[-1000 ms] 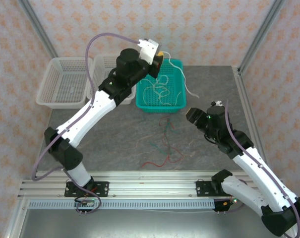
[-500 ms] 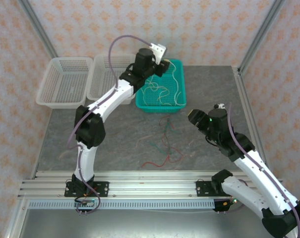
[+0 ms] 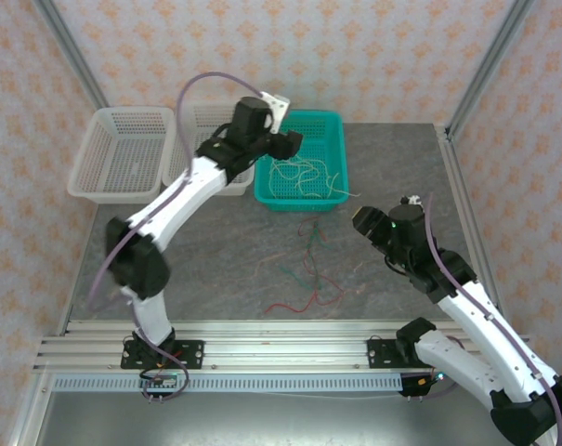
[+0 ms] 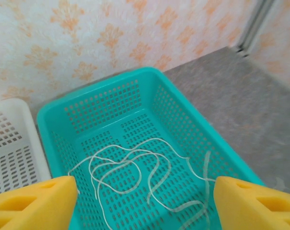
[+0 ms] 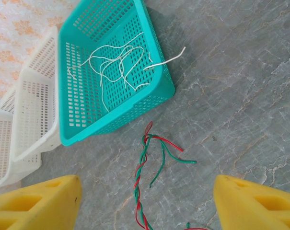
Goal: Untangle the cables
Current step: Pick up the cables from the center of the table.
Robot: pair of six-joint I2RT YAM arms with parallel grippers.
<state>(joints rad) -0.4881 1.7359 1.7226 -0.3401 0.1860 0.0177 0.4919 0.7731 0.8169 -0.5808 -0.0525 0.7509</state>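
Change: left gripper (image 3: 288, 142) has let go; thin cream-white cables (image 3: 304, 175) lie in the teal plastic mesh basket (image 3: 294, 203).
Jaws: left gripper and right gripper (image 3: 362, 218) both spread, empty.
Red and green twisted cables (image 3: 308, 269): basket's 6 o'clock.

Those twisted red and green cables (image 5: 141, 163) run off the right wrist view at six o'clock; the white basket (image 5: 34, 96) is cut off at nine.

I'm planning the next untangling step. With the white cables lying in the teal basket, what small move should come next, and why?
Probably lower the right gripper onto the red and green cables. They lie twisted together on the table, well below and left of its open jaws, while the white cables rest in the teal basket.
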